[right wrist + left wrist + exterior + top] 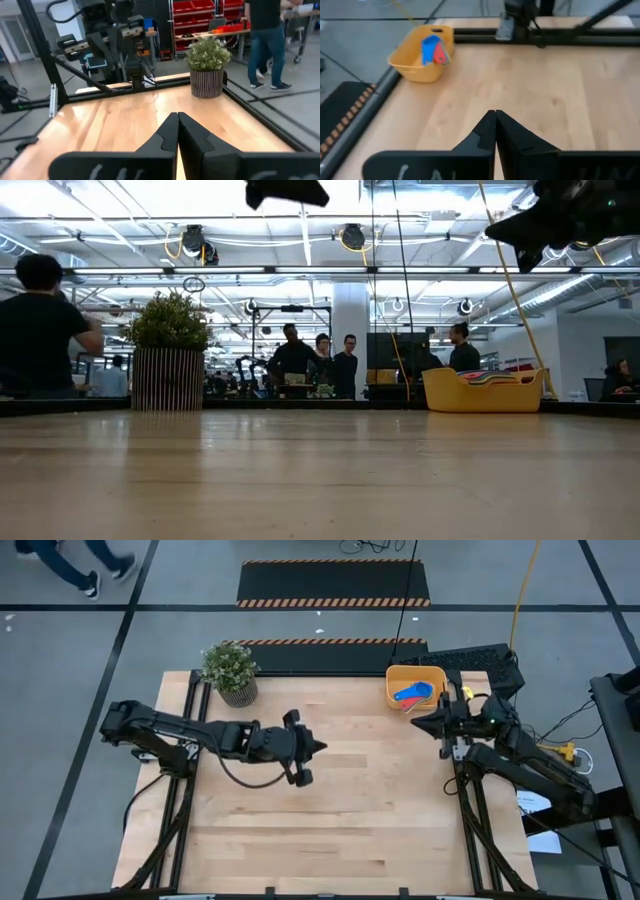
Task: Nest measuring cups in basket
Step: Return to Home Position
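Left hand (495, 114): nearest us in its own wrist view. Its two dark wedge-shaped fingers are pressed flat together with nothing between them. From above it hangs over the middle of the worktop (330, 830), pointing towards 3 o'clock.
Right hand (416, 723): likewise closed tight and empty, raised above the worktop's 2 o'clock edge, just at 6 o'clock of the basket.
Basket (393, 674): at 1 o'clock on the worktop, resting flat.
Measuring cups (412, 694): inside the basket, bunched as one nest. Blue lies on top with red showing at its side; we cannot count the rest.
Step in hand: we judge the nesting done, with only the retreat of both arms left.
Doing it well: we would take the right hand upward first, then back towards 4 o'clock, so no finger clips the basket rim. We would draw the left arm back towards 9 o'clock, well clear of the potted plant (230, 670) at 11 o'clock.
Materials: the basket is smooth yellow-orange plastic with rounded corners and low walls, and probably light enough to slide if knocked. The cups are glossy plastic, round-bowled with flat handles. The worktop is pale wood in jointed strips.
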You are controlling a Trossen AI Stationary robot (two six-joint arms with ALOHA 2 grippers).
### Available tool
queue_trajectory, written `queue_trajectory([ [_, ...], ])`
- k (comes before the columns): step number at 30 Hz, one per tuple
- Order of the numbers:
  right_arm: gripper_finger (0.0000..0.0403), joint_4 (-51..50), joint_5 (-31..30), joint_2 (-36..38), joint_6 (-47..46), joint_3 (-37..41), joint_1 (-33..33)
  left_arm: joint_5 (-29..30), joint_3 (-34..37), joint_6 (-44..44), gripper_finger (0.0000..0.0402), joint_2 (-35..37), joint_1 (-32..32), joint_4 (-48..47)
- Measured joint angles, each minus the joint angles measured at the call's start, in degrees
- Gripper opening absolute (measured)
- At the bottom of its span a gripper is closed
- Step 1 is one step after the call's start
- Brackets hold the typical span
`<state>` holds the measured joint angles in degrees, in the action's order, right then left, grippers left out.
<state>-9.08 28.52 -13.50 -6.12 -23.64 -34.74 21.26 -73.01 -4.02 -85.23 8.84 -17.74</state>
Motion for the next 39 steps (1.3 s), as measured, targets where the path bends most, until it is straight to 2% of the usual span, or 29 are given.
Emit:
queue_trajectory([
  [4, 0.0, 1.22, -0.2, 0.07, 4.45, 2.18, 0.28, -2.96, 5.36, 0.19, 0.0013, 1.14, -0.9, 7.88],
  [13, 0.0, 2.14, -7.54, 0.07, 8.5, 8.24, 2.84, -3.37, 19.72, -0.85, 0.001, 6.83, -2.97, 21.34],
  [16, 0.0, 4.87, -9.95, 0.17, 8.39, 11.45, 4.25, -3.29, 22.19, -1.47, 0.0005, 8.9, -3.56, 24.64],
  [21, 0.0, 10.97, -16.36, 0.14, 7.66, 15.37, 7.46, -3.26, 23.47, -0.46, 0.001, 12.5, -4.92, 22.84],
  [24, 0.0, 12.0, -18.06, 0.15, 6.87, 16.68, 9.83, -3.41, 23.47, 0.99, 0.0005, 14.27, -6.12, 21.6],
  [33, 0.0, 16.81, -25.04, 0.1, 5.01, 20.78, 19.35, -12.03, 23.47, 3.24, 0.0003, 17.58, -12.49, 19.58],
  [39, 0.0, 17.8, -31.22, 0.07, 3.77, 21.62, 26.29, -14.35, 23.47, 4.41, 0.0003, 17.51, -15.07, 18.37],
])
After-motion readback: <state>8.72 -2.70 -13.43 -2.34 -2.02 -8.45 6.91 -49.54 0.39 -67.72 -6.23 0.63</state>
